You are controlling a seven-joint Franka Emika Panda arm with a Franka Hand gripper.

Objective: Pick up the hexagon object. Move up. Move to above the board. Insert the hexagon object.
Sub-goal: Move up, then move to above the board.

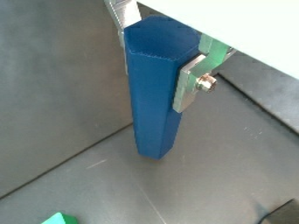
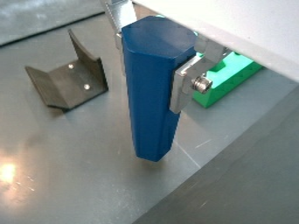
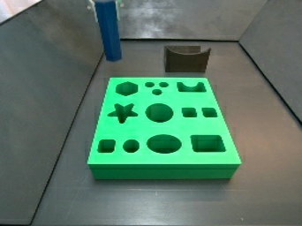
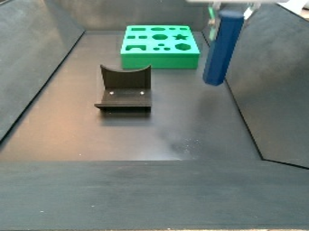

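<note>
A dark grey counter (image 4: 182,126) with sloped dark walls fills both side views; the fixture (image 4: 123,90) stands left of centre on it, with the green board (image 4: 161,45) flat behind, apart from it. To the right the hand (image 4: 229,11) hangs above the counter, its fingers (image 2: 184,77) pinching the top of the blue hexagon object (image 4: 220,50); the post hangs upright, its lower end clear of the floor, beside the board's right edge and not over any cutout.

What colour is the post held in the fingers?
Plain solid blue. The post, shut in the gripper, shows best in a wrist view.
</note>
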